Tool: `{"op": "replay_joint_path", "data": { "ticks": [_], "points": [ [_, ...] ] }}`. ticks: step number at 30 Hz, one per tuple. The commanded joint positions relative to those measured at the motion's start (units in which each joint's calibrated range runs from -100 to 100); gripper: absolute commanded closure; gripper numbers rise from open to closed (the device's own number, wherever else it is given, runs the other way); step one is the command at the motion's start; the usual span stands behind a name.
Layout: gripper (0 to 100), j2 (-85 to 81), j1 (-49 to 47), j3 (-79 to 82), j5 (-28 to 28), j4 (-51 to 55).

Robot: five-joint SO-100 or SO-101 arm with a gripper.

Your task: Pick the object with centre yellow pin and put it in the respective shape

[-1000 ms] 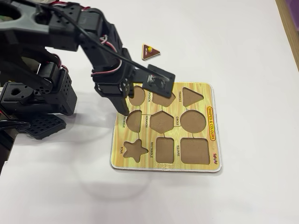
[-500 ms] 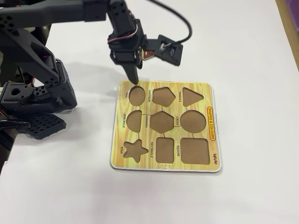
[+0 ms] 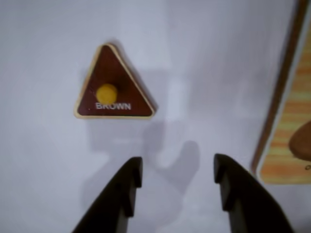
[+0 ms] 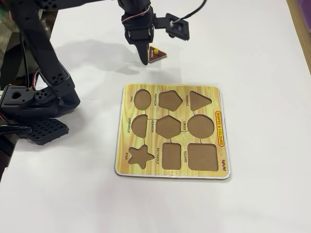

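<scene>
The brown triangle piece (image 3: 114, 86) lies flat on the white bench (image 3: 43, 43), off the puzzle board (image 4: 172, 133) and just beyond its far edge in the fixed view, with nothing touching it. It is a thin wooden tile with a pale rim, a small yellow knob (image 3: 106, 92) at its middle and the word BROWN printed below the knob. The gripper (image 3: 177, 177) hovers just short of it with its jaws spread apart and empty; in the wrist view the two dark fingers (image 3: 127, 187) frame bare bench, and the piece sits ahead of them and a little to the left. By its look, the piece should be light and rigid, so it will not bend or crush, but its top is smooth and it lies very low, leaving the jaws little edge to catch. The slanted sides would likely squeeze it out of a pinch, and a nudge could send it sliding across the slick bench. The knob looks like the sensible hold: it stands above the face, though it is small and rounded, so the jaws need to be centred over it before closing. The triangle recess (image 4: 198, 100) sits in the board's far row, at the right end in the fixed view, empty and waiting.
</scene>
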Motion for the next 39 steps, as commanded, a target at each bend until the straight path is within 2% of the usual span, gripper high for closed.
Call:
{"op": "replay_joint_path", "data": {
  "ticks": [1, 9, 18, 27, 39],
  "points": [
    [83, 1.68, -3.14, -6.83, -0.18, -0.52],
    [83, 6.61, -6.85, -12.95, -0.18, -0.61],
    [83, 10.88, -6.36, -15.83, -0.18, -0.78],
    [83, 14.48, -5.58, -14.75, 0.24, -10.20],
    [83, 16.57, -3.82, -14.57, 0.35, -9.34]
  ]
}}
